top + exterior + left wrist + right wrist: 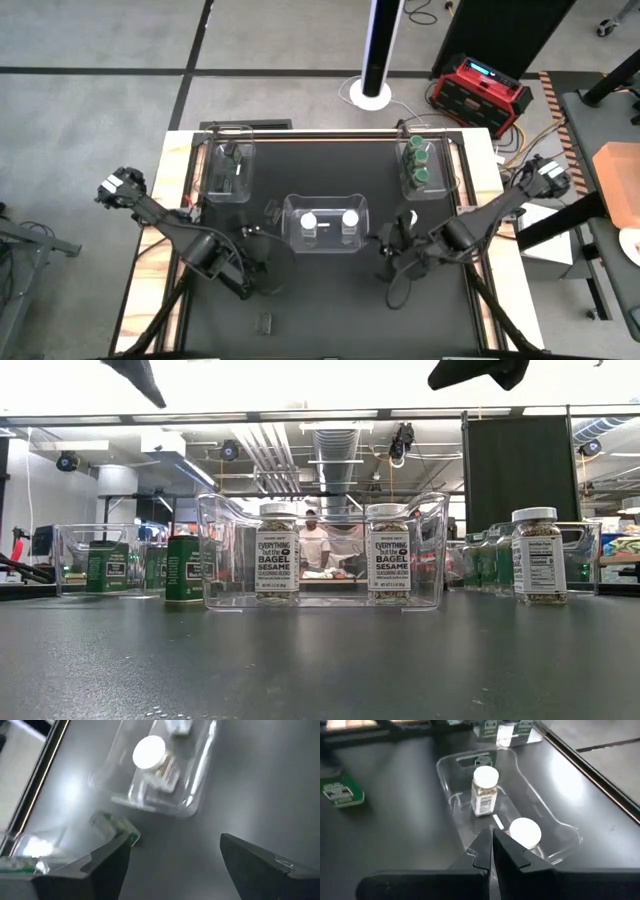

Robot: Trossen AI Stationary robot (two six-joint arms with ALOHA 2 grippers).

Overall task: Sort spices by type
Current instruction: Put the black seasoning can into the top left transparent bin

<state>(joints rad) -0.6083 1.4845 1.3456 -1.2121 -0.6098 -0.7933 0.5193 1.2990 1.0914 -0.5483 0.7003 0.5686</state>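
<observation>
Centre clear bin on bench: two white-lidded sesame jars, upright, apart. Third white-lidded jar right; green tin left, both outside.

Light comes from overhead. In the low view the ceiling fixtures form a bright band across the top of the frame, and the upper edge is washed out to near white, so the 2 arm parts there read as black silhouettes. The black tabletop is evenly lit, with a soft sheen and only faint shadows under the jars. The 2 white-lidded jars are sharp; the room behind is softer.

In the high view, lighting is flat and shadows are weak.

The left wrist view is blurred throughout, with a pale glare patch at left of centre and a blown-out white lid. The right wrist view is clearer, with glare at right.
</observation>
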